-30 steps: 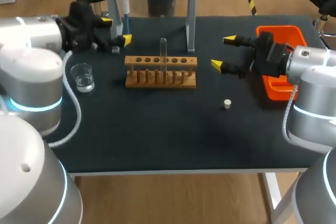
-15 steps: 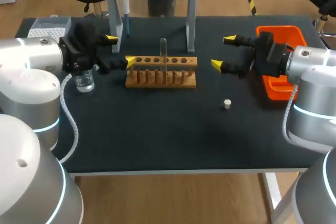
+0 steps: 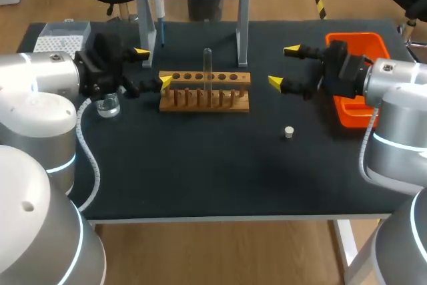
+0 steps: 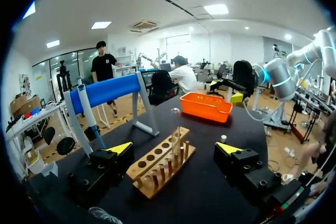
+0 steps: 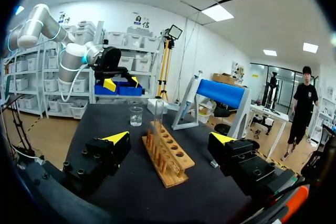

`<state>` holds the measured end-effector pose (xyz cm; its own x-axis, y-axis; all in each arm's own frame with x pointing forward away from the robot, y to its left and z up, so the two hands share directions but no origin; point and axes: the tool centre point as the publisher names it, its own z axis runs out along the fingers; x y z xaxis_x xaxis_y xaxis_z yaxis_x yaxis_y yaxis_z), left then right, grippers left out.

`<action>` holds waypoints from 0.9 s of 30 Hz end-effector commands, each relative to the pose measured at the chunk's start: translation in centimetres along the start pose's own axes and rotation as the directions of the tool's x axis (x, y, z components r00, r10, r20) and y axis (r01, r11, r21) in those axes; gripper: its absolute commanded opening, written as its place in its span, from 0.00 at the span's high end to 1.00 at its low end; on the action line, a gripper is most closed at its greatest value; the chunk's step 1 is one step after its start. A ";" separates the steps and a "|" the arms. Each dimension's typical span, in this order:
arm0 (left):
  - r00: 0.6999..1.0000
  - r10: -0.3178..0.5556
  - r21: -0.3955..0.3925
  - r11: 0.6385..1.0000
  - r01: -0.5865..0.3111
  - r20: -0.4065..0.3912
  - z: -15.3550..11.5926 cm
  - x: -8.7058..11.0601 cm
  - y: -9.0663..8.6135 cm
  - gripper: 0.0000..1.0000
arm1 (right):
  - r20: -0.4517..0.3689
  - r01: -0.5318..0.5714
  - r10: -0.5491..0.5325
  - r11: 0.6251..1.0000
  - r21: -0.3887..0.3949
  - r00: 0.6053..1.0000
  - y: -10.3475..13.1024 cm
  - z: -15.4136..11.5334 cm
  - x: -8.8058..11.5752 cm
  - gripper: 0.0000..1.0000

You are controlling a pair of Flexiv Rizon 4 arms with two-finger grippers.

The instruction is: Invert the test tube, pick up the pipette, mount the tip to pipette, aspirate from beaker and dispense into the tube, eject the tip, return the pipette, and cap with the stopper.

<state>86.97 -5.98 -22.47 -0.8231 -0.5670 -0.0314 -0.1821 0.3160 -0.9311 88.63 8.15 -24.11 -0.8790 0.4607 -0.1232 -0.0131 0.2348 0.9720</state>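
Swinging over, the left pincer [image 3: 152,66] reached the rack [image 3: 205,91], fingers apart; the right pincer [image 3: 283,65] waited across the rack, apart too; the test tube [image 3: 208,70] looked next.

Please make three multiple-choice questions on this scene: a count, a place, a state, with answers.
1. How many test tubes in the wooden rack? A none B one C three
2. The white stopper lies: A in the rack B on the table C on the tube
3. The right gripper is: A open, empty B shut on the stopper C shut on the tube
Key: 1B, one tube rises from the rack; 2B, it lies alone on the table; 3A, fingers apart, nothing between.
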 end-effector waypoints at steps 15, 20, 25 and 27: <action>1.000 0.002 0.011 1.000 -0.002 0.002 0.0 0.1 0.3 0.00 | -0.123 0.012 -0.020 0.998 -0.065 0.992 0.5 1.2 -0.1 0.00; 1.000 0.002 0.011 1.000 -0.002 0.002 0.0 0.1 0.3 0.00 | -0.258 0.004 -0.041 0.990 -0.140 0.965 1.5 2.5 -0.1 0.00; 1.000 0.002 0.011 1.000 -0.002 0.002 0.0 0.1 0.3 0.00 | -0.365 -0.013 -0.055 0.983 -0.181 0.929 2.1 4.2 -0.1 0.00; 1.000 0.002 0.011 1.000 -0.002 0.002 0.0 0.1 0.3 0.00 | -0.399 -0.031 -0.047 0.982 -0.186 0.916 2.2 4.9 -0.2 0.00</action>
<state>86.95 -5.99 -22.49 -0.8231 -0.5669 -0.0315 -0.1814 0.3152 -0.9315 89.46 12.08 -22.40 -0.9721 0.2173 -0.0885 -0.0763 0.0638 0.9950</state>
